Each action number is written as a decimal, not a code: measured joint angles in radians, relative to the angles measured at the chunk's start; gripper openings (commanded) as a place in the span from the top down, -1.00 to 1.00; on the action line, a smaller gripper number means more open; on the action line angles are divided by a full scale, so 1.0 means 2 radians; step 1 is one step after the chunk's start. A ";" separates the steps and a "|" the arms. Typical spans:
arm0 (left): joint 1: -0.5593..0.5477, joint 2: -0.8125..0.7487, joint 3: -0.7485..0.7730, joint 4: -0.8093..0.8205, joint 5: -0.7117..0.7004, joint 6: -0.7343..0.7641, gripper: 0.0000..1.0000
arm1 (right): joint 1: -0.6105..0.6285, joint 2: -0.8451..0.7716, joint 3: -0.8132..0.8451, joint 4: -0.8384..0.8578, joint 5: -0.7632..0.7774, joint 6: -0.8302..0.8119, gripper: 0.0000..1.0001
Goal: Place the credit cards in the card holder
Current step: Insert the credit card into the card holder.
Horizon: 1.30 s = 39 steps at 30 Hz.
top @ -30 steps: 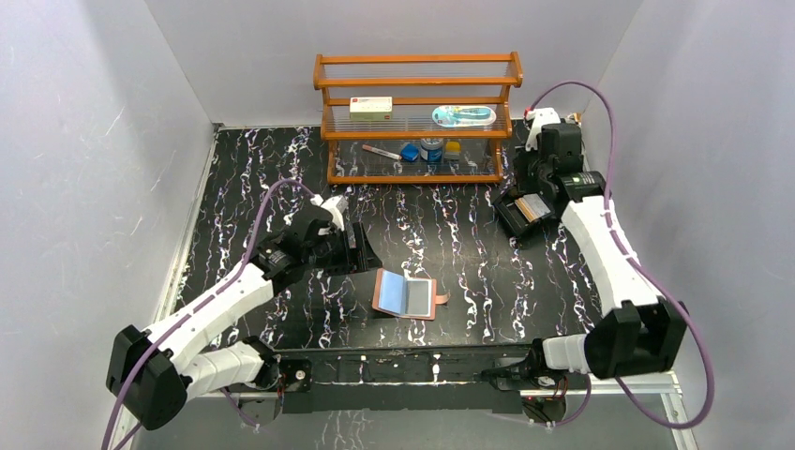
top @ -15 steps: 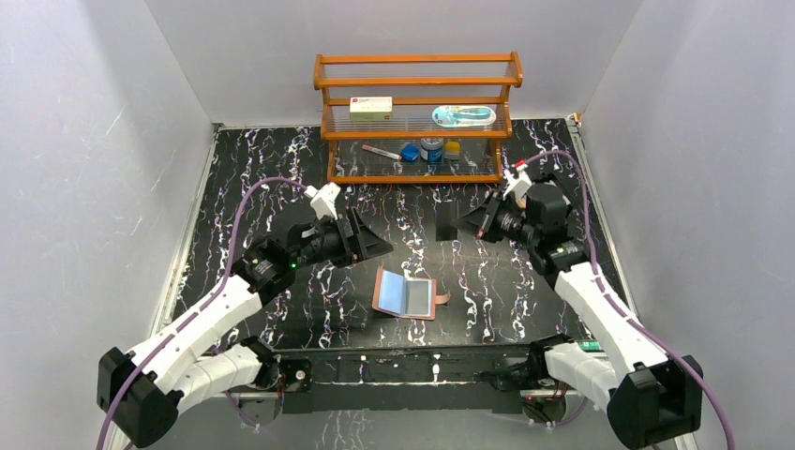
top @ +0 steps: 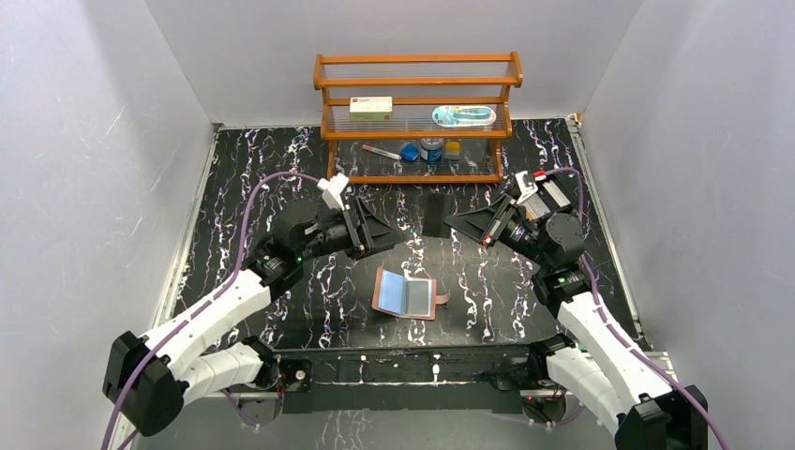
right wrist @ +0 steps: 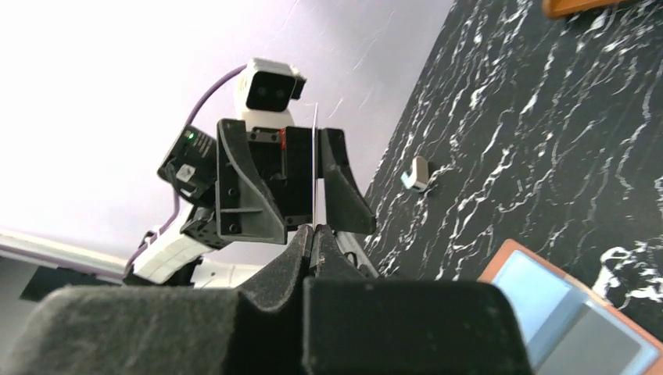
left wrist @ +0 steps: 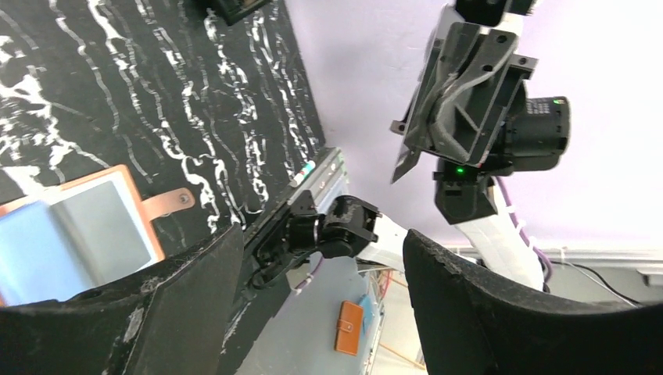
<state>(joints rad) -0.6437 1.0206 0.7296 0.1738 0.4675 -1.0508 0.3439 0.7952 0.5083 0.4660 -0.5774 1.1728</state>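
Observation:
The card holder [top: 405, 295] lies open on the table, tan-pink with bluish sleeves. It also shows in the left wrist view [left wrist: 78, 226] and the right wrist view [right wrist: 563, 312]. My right gripper [top: 459, 221] hangs above the table behind the holder, shut on a thin credit card [right wrist: 314, 156] that stands edge-on from its jaws [right wrist: 314, 228]. My left gripper [top: 384, 234] is open and empty, raised and facing the right gripper a short way off. Between its fingers [left wrist: 324, 234] I see the table edge and floor. The other credit cards are hidden.
A wooden rack [top: 417, 122] stands at the back with a white red-labelled box [top: 370, 106] and small items. A corner of a black tray [left wrist: 234, 8] shows at the far right. Grey walls close in the left, back and right.
My right arm has swung from the black tray at the back right to the table's middle, carrying a card. My left gripper has risen and moved right to face it.

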 measured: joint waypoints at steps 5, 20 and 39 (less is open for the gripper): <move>0.000 0.021 0.000 0.060 0.030 -0.016 -0.47 | 0.019 0.013 -0.007 0.031 -0.021 0.026 1.00; 0.000 0.064 0.013 0.106 0.053 -0.027 0.86 | 0.068 0.054 -0.034 0.095 -0.047 0.053 0.92; 0.000 0.093 -0.008 0.004 0.019 0.068 1.00 | 0.072 0.070 0.026 -0.195 0.055 -0.122 0.15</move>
<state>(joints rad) -0.6437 1.2072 0.7128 0.1825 0.5060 -0.9138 0.4870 0.9356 0.5606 0.0761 -0.4683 0.9295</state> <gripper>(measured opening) 0.010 0.446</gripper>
